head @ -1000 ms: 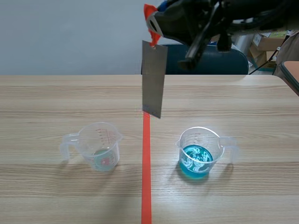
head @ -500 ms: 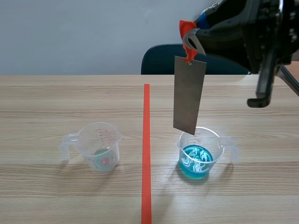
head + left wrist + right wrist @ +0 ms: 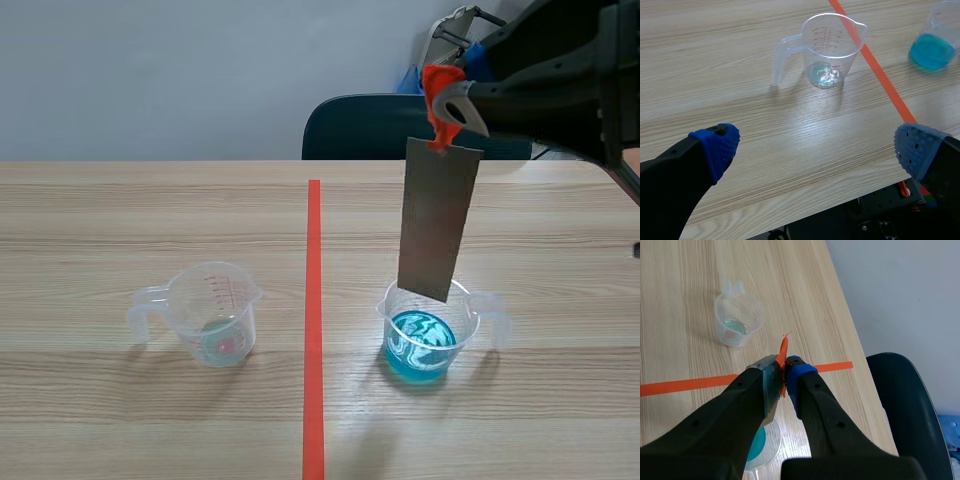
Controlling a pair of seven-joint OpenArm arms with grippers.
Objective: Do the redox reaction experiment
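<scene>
Now the right arm [image 3: 560, 70], raised over the wooden worktop [image 3: 120, 220], has swung across the orange-red tape line [image 3: 313, 300] in the past second. It has carried the grey metal strip [image 3: 438, 220] from above that line to the side where the blue liquid waits. The strip hangs almost upright. Its lower edge sits just over the far rim of the blue-filled measuring cup [image 3: 425, 345] and looks dry, so the dip that starts the reaction appears to need only a lowering. The clear measuring cup [image 3: 214, 313], holding a little pale liquid, stands unmoved across the line. The right tool [image 3: 447, 95] is pinched narrow on the orange-red tab [image 3: 437, 85] from which the strip dangles. The left tool [image 3: 816, 147] gapes wide and holds nothing, near the clear cup but apart from it.
</scene>
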